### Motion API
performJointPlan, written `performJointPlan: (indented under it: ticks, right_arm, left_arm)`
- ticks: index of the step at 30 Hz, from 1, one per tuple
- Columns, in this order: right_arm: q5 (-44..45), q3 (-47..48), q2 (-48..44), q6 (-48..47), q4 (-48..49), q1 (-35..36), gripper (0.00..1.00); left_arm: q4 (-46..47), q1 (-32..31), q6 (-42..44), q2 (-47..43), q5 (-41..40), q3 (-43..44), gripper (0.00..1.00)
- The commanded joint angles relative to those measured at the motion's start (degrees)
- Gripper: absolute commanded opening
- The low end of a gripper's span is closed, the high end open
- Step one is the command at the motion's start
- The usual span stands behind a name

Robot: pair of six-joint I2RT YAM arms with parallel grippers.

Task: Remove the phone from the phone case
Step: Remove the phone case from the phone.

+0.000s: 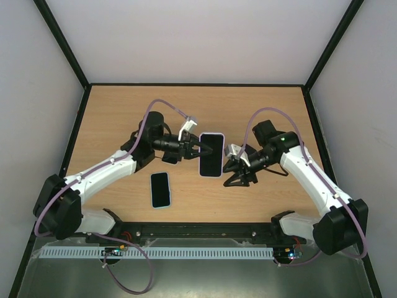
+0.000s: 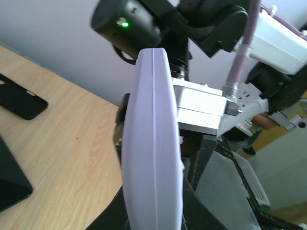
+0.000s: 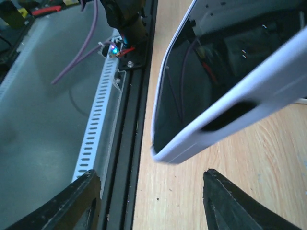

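The phone (image 1: 211, 154) sits in its phone case (image 2: 152, 143), held up off the table (image 1: 124, 112) between the two arms. The left gripper (image 1: 193, 149) is clamped on one long edge of the case. The right gripper (image 3: 151, 176) has its fingers spread wide with nothing between them, just short of the case's near corner. Treat the phone as a stiff, fairly light slab. Its glossy face is likely slick and would not forgive a drop, while the case is probably somewhat pliant at the rim. You would do best to take the case by its rim at a corner and peel it back, keeping the pads off the glass. What you see is a black, mirror-like screen framed by a thin pale lilac border with rounded corners, and an oblong slot cut in the side wall. A second dark slab (image 1: 160, 189) lies flat nearer the left arm, and it looks like another phone.
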Motion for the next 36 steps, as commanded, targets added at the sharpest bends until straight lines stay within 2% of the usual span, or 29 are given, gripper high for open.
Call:
performJointPlan:
  ticks: [1, 5, 15, 26, 29, 36]
  right_arm:
    - [-6.4, 0.0, 0.8, -0.8, -0.7, 0.7, 0.54]
    - [-7.8, -0.3, 0.7, 1.5, 1.8, 0.8, 0.43]
    - [-6.4, -1.9, -0.5, -0.4, 1.9, 0.9, 0.19]
    - [-7.3, -0.6, 0.6, 2.7, 3.0, 0.9, 0.05]
    - [-5.8, -1.7, 0.3, 9.4, 9.3, 0.9, 0.02]
    - [6.9, -6.7, -3.4, 25.5, 27.5, 0.8, 0.02]
  left_arm:
    - [7.0, -1.6, -1.0, 0.6, 4.0, 3.1, 0.03]
    - [9.2, -2.0, -2.9, 1.5, 5.5, 3.2, 0.02]
    - [11.2, -2.3, -5.5, 2.1, 7.3, 2.8, 0.02]
    - [13.4, -2.4, -8.5, 2.3, 8.5, 2.5, 0.02]
    - [18.3, -2.5, -13.8, 3.0, 10.2, 1.5, 0.02]
    - [31.2, -2.6, -26.7, 3.5, 13.7, -0.3, 0.02]
